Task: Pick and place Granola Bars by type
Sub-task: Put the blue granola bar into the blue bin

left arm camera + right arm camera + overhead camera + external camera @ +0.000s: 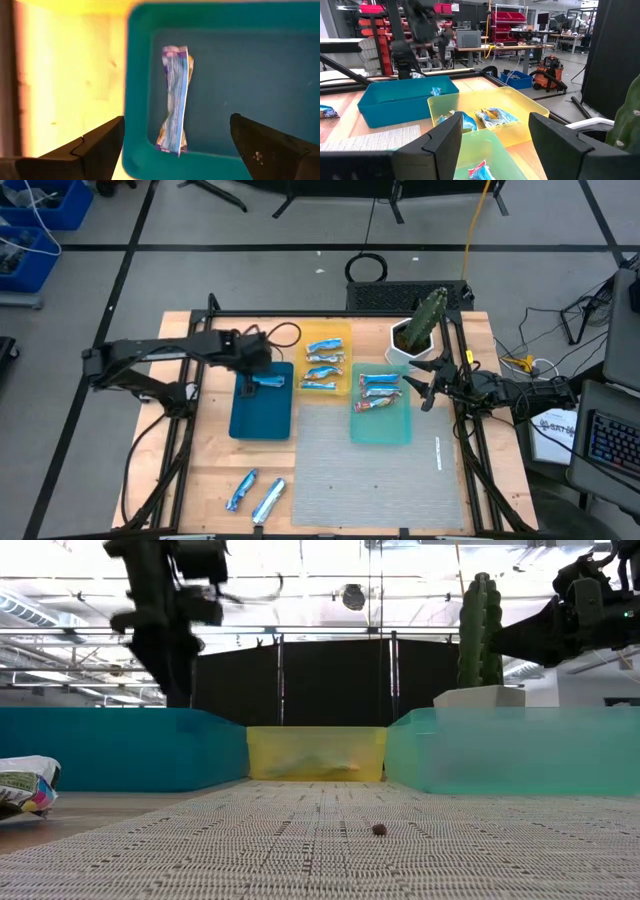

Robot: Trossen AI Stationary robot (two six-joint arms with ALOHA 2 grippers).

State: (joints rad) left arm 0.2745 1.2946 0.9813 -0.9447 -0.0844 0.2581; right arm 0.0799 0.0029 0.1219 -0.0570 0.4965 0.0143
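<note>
- A pale wooden table [200, 470] sits in a workshop with a dark tiled floor; a grey woven mat [375, 470] covers the table's lower centre in the high view.
- At lower left of the high view, two loose granola bars [255, 495] lie on bare wood just left of the mat, side by side and slanted.
- The left gripper [250, 365] hangs over the upper end of the blue tray [262, 418], left of centre. Its jaws stand wide apart and hold nothing.
- One blue-and-white bar [176, 100] lies in the blue tray directly below that gripper, close to the tray's end wall.
- The yellow tray [345, 332], centre top, holds several blue-and-white bars [323, 363] stacked in a rough column.
- The teal tray [400, 430], just right of centre, holds about three bars [379, 392] in its upper half, the lowest one reddish.
- A cactus in a white pot [418, 330] stands above the teal tray.
- The right gripper [428, 385] waits at the teal tray's right edge, jaws parted and empty.
</note>
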